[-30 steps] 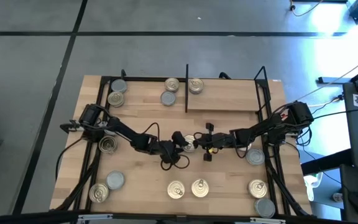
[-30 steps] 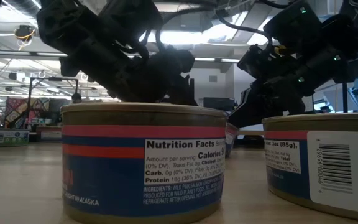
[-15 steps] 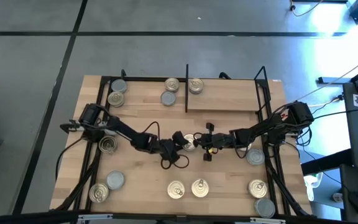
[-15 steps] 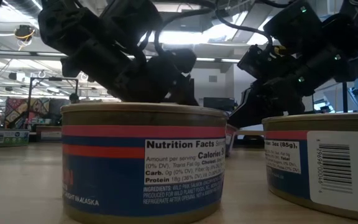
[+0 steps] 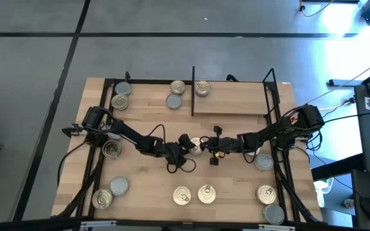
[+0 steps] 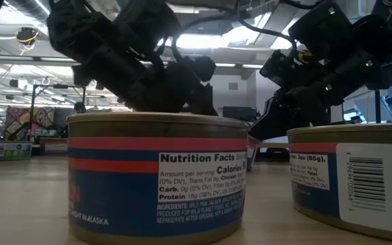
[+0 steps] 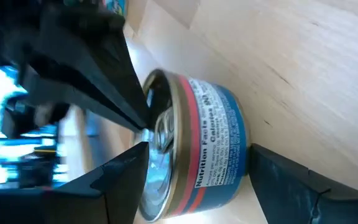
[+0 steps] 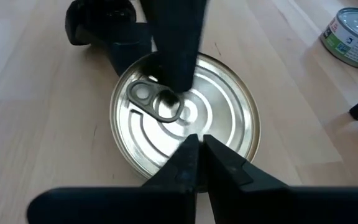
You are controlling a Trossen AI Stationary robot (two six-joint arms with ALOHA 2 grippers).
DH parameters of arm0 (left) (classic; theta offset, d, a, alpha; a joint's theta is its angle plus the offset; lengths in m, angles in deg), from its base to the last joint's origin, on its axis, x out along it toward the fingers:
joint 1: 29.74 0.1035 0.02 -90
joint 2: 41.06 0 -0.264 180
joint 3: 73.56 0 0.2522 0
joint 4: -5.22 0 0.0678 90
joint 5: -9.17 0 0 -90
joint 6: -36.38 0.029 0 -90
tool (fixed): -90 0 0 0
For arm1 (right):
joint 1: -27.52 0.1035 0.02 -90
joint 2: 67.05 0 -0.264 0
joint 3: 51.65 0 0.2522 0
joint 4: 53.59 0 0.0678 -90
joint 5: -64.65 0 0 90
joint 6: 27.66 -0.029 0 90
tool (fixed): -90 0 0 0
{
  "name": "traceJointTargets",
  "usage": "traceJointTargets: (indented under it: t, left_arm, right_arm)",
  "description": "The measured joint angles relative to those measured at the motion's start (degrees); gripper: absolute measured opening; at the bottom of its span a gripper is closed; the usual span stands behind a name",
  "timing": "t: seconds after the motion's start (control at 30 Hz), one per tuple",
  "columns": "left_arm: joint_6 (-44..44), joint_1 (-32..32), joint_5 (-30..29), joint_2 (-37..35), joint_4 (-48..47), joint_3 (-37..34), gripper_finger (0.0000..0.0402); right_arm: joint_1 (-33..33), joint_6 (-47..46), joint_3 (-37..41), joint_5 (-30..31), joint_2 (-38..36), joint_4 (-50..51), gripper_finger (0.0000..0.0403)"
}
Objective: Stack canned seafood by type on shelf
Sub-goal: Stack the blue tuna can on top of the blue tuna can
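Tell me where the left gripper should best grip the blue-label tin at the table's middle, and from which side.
Probably by its side wall, one finger on each opposite side. The tin stands upright, low and round, with a flat pull-tab lid that offers little to pinch. The left gripper already straddles the label wall with open fingers, so closing there looks soundest. The shut right gripper sits over the lid, so a grip from above is blocked.

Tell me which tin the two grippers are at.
The silver-lidded tin mid-table, between left gripper and right gripper; all other tins stand apart from both.
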Motion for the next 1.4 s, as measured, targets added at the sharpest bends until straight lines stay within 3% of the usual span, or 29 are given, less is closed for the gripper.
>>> traceJointTargets:
  t: [0.17, 0.47, 0.8, 1.03, 1.17, 1.4]
  left_arm:
    - [-5.1, 1.7, 0.2, 0.6, -2.1, 0.1, 0.0265]
    - [-2.2, 2.7, 3.9, 0.7, -4.8, 0.2, 0.0265]
    - [-0.1, 4.1, 5.6, 0.9, 1.2, -0.5, 0.0265]
    - [1.3, 0.8, 5.5, 1.3, 7.8, -0.3, 0.0265]
    - [0.4, -0.6, 4.4, 1.4, 8.7, -0.4, 0.0265]
    - [2.9, -2.9, -3.2, 1.4, 8.9, -0.3, 0.0265]
  right_arm:
    - [0.0, 0.0, 0.0, -0.1, 0.0, 0.0, 0.0026]
    - [0.0, 0.0, 0.0, -0.9, 0.1, 0.0, 0.0026]
    - [0.0, 0.0, 0.1, -0.4, 0.4, -0.2, 0.0026]
    - [-0.1, 0.1, 0.0, 0.7, 1.8, -2.7, 0.0026]
    - [-0.1, 0.1, 0.0, -0.2, 2.0, -3.9, 0.0026]
    - [-0.1, -0.5, 0.1, -1.5, 2.1, -5.0, 0.0026]
